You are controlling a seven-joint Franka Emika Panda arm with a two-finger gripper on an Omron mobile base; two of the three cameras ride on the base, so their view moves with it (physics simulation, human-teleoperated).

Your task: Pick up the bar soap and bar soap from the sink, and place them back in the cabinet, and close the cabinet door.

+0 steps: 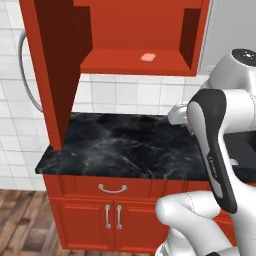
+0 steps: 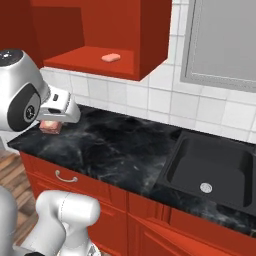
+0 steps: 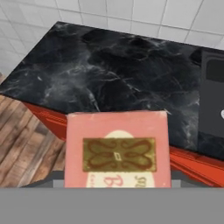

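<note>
The second bar soap (image 3: 117, 149) (a block with a paler printed face) sits clamped in the gripper (image 2: 51, 125) above the black counter (image 1: 125, 145), while the pink soap (image 1: 148, 57) already lies on the cabinet (image 1: 135, 30) shelf. The carry step is in hand, I judge; next the arm must lift up to that shelf, release beside the pink bar, then swing the open door (image 1: 55, 70) shut.

white tiled wall (image 1: 125, 92), black marble counter (image 1: 120, 145) on red base cabinets (image 1: 100, 215), wood plank floor (image 1: 20, 220).

A black marbled bench (image 1: 120, 145) is sitting atop red drawer units (image 1: 90, 215). Above, a salmon-pink bar soap (image 1: 148, 57) is lying on the red cabinet shelf (image 1: 115, 62).
</note>
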